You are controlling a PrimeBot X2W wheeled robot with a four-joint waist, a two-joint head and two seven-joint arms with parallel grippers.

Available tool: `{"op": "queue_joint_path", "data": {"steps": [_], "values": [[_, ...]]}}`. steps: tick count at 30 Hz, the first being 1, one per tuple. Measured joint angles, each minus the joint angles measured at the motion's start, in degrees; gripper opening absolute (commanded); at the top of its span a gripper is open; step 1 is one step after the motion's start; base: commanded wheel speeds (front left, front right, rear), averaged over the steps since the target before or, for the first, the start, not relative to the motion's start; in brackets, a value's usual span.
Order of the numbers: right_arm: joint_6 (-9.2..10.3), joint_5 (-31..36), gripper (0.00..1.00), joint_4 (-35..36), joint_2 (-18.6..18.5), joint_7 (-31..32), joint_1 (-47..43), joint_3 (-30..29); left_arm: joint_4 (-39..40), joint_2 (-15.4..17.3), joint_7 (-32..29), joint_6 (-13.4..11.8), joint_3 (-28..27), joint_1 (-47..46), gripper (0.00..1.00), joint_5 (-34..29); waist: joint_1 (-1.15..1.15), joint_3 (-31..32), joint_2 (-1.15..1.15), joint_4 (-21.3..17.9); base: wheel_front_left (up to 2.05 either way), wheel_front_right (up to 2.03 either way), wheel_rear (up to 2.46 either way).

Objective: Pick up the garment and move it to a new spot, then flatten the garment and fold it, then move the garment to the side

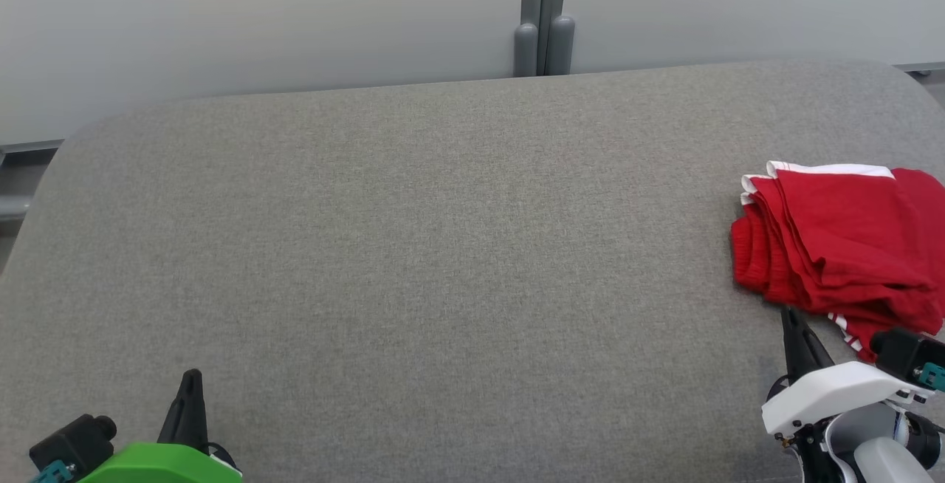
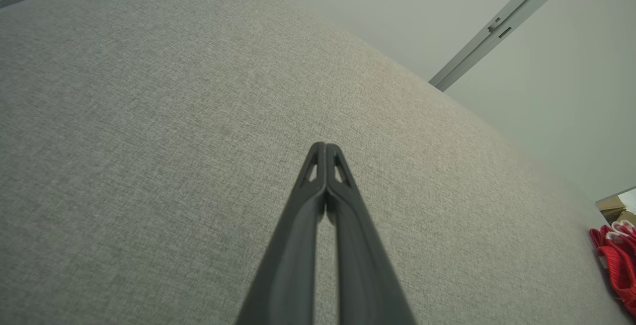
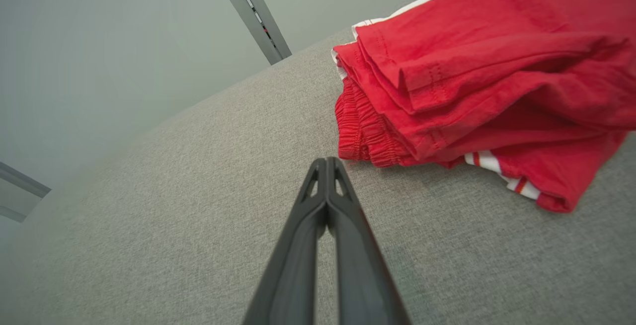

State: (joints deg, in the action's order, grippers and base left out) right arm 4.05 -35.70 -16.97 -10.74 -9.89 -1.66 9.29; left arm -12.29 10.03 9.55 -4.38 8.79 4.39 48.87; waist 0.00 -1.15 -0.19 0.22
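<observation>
The garment (image 1: 842, 239) is a red piece of clothing with white stripes, folded into a stack at the right edge of the grey table (image 1: 413, 247). It also shows in the right wrist view as a folded red garment (image 3: 477, 71) and as a sliver of the garment (image 2: 616, 260) at the lower right of the left wrist view. My right gripper (image 1: 791, 314) is shut, empty, its tip just in front of the garment's near edge. In its own wrist view the right gripper (image 3: 326, 162) points beside the elastic waistband. My left gripper (image 1: 192, 377) is shut and empty at the lower left, far from the garment; the left gripper (image 2: 325, 147) hovers over bare table.
A pale wall with a grey vertical post (image 1: 543, 18) stands behind the table's far edge. The table's rounded corners lie at the far left and far right. A cardboard box (image 2: 613, 208) shows beyond the table in the left wrist view.
</observation>
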Motion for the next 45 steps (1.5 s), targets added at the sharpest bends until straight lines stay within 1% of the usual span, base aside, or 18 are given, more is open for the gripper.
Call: {"op": "queue_joint_path", "data": {"steps": [3, 6, 8, 14, 17, 24, 26, 30, 36, 45], "values": [[-0.53, -1.94, 0.0, 0.01, 0.23, 0.78, 0.02, -0.62, -0.09, -0.14, -0.52, 0.43, -0.67, -0.04, 0.0, 1.21, 0.0, 0.04, 0.0, -0.01, 0.0, 0.0, 0.0], [-0.64, -3.94, 0.0, 0.02, 0.46, 1.42, 0.06, -1.32, -0.15, -0.21, -1.27, 0.98, -1.2, -0.07, 0.0, 3.04, 0.0, 0.07, 0.0, -0.02, 0.0, 0.0, 0.0], [-1.16, -5.33, 0.0, 0.03, 0.67, 1.76, 0.1, -1.7, -0.19, -0.37, -1.72, 1.36, -1.38, -0.1, 0.0, 4.09, 0.0, 0.1, 0.0, -0.03, 0.0, 0.0, 0.0], [-1.79, -9.5, 0.0, 0.03, 1.67, 2.97, 0.51, -2.86, -0.3, -1.27, -2.58, 1.94, -2.2, -0.89, 0.0, 7.36, 0.0, 0.17, 0.0, -0.04, 0.0, 0.0, 0.0], [-2.43, -11.38, 0.0, 0.03, 1.75, 3.5, 0.79, -3.52, -0.34, -1.62, -3.08, 2.42, -2.89, -1.16, 0.0, 8.54, 0.0, 0.2, 0.0, -0.05, 0.0, 0.0, 0.0], [-3.04, -16.21, 0.0, 0.11, 2.32, 4.94, 1.21, -4.94, -0.64, -1.98, -4.55, 3.31, -3.63, -1.49, 0.0, 12.2, 0.0, 0.29, 0.0, -0.07, 0.0, 0.0, 0.0], [-3.54, -18.15, 0.0, 0.12, 2.72, 5.5, 1.24, -5.52, -0.82, -2.14, -5.16, 3.66, -4.24, -2.05, 0.0, 14.06, 0.0, 0.33, 0.0, -0.08, 0.0, 0.0, 0.0], [-4.13, -20.92, 0.0, 0.13, 3.46, 6.26, 1.38, -6.23, -1.09, -2.32, -5.99, 4.34, -4.99, -2.14, 0.0, 15.83, 0.0, 0.37, 0.0, -0.09, 0.0, 0.0, 0.0], [-4.78, -24.94, 0.0, 0.13, 3.69, 7.35, 2.07, -7.48, -1.56, -3.42, -7.05, 4.93, -5.54, -2.52, 0.0, 19.04, 0.0, 0.45, 0.0, -0.11, 0.0, 0.0, 0.0], [-5.91, -30.38, 0.0, 0.19, 4.57, 8.78, 2.44, -9.15, -1.79, -3.82, -8.58, 5.98, -6.97, -3.51, 0.0, 23.14, 0.0, 0.55, 0.0, -0.13, 0.0, 0.0, 0.0]]}}
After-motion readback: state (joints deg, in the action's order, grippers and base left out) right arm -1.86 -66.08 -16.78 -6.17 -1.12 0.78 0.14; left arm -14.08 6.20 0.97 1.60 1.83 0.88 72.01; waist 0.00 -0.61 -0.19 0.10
